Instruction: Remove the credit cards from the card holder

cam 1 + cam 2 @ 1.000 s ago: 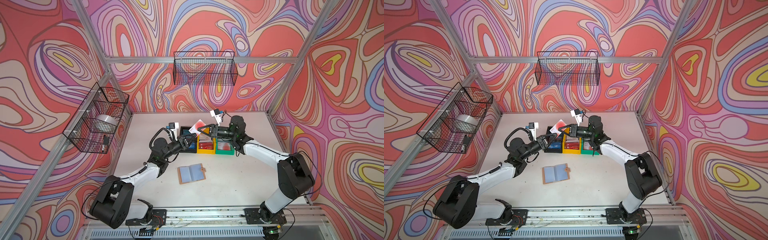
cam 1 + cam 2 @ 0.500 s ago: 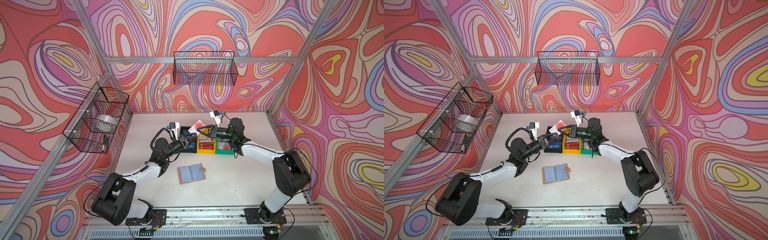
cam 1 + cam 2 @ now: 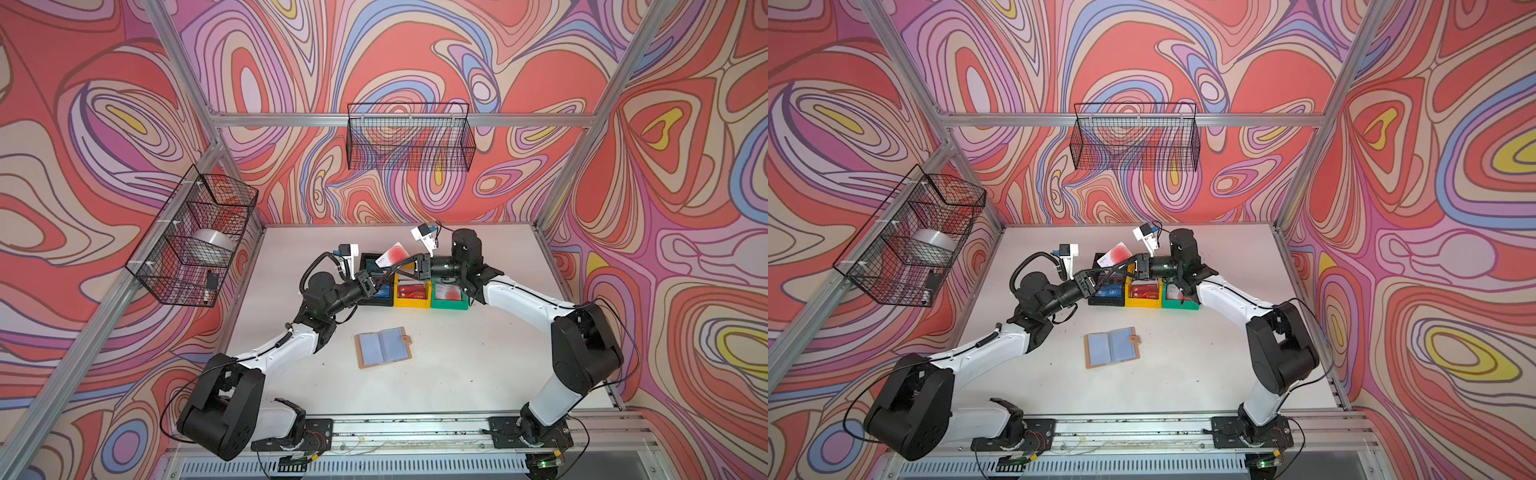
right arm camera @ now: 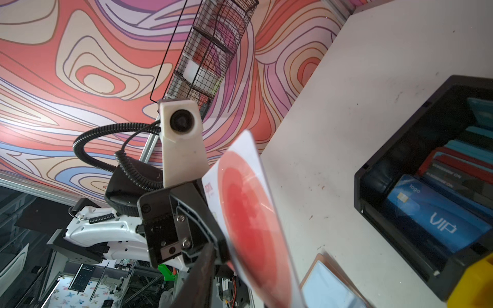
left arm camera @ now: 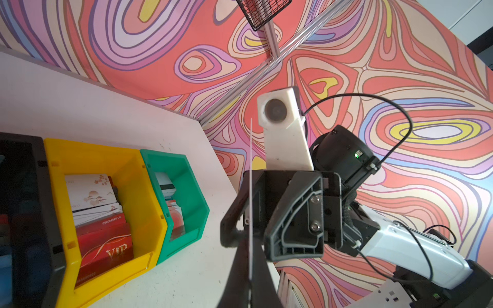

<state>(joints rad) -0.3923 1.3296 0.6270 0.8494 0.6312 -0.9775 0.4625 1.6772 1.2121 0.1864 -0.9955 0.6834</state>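
On the left, our left claw [image 3: 384,275] is clamped tight on the lower part of a pale card [image 3: 393,254] with a red blotch. It holds the card tilted in the air over the row of bins. Nearer to us, the card holder [image 3: 384,347] lies open and flat on the white surface [image 3: 478,357]. Its clear pages face up and its snap tab points right; it is well apart from both claws and a little in front of the bins. The black bin [image 3: 380,302] holds a blue card [image 3: 1109,292] marked VIP. The yellow bin [image 3: 411,302] touches it and holds a red card [image 5: 106,246] with gold VIP lettering, with paler cards behind. The green bin [image 3: 451,304] comes next, with more cards standing in it. From the right, our right claw [image 3: 402,269] reaches to the same pale card. In the left wrist view its jaws stand parted, with the card's thin edge between them and a gap showing on one side.
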